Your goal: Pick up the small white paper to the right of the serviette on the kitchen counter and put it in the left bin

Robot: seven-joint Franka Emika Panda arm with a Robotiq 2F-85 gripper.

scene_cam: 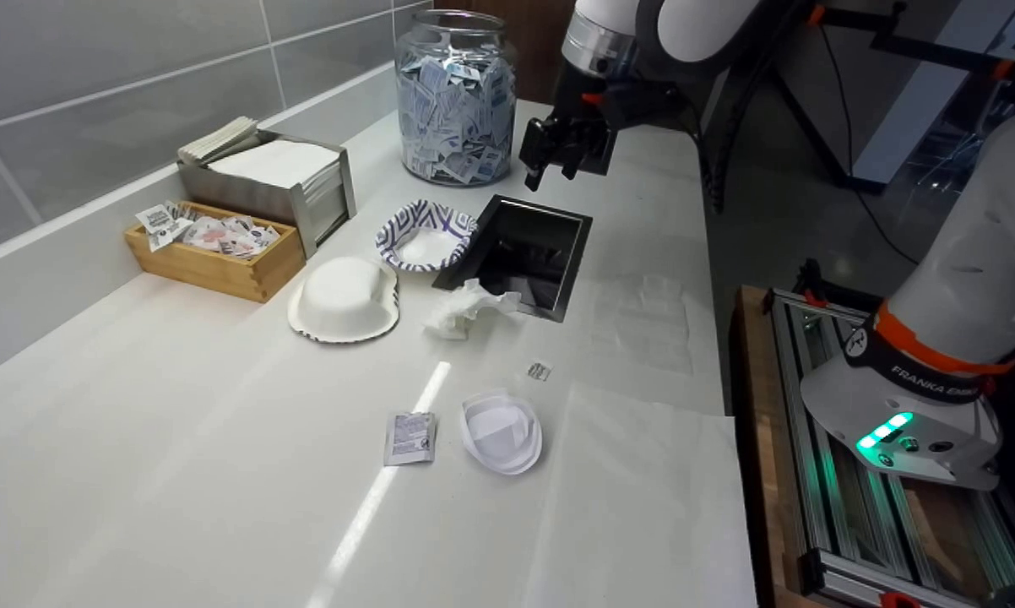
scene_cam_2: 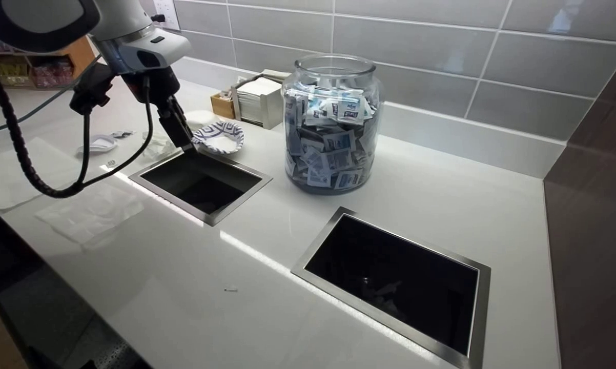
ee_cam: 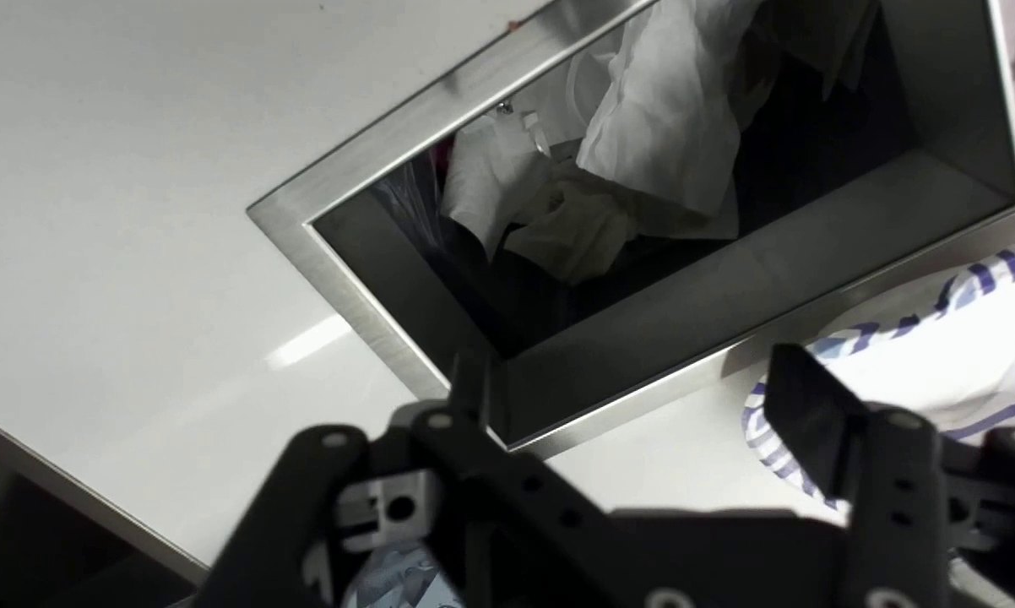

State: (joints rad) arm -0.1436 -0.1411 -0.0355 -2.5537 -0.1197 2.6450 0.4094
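Gripper [ee_cam: 634, 405] spread wide, holding nothing, above the counter [scene_cam: 220, 405] near the left bin [ee_cam: 347, 295]. Patterned bowl [scene_cam: 427, 247] sits right at that bin's edge. Small white paper [scene_cam: 539, 371] with dark print lies on the counter in both exterior views, near the crumpled serviette [scene_cam: 465, 311] but not touching it. Flat packet [scene_cam: 409, 439] farther off, well apart from the serviette.

In the wrist view, you have the left bin [ee_cam: 348, 300] ahead of the gripper [ee_cam: 632, 384], papers [ee_cam: 668, 127] inside it, and a bowl [ee_cam: 976, 350] at the gripper's right. In an exterior view, a jar [scene_cam: 457, 118] stands on your kitchen counter [scene_cam: 212, 456], left of the gripper. On the camera side of the gripper, you find the serviette [scene_cam: 461, 312] beside the left bin; an upturned bowl [scene_cam: 344, 295] and a packet [scene_cam: 410, 438] lie farther out.
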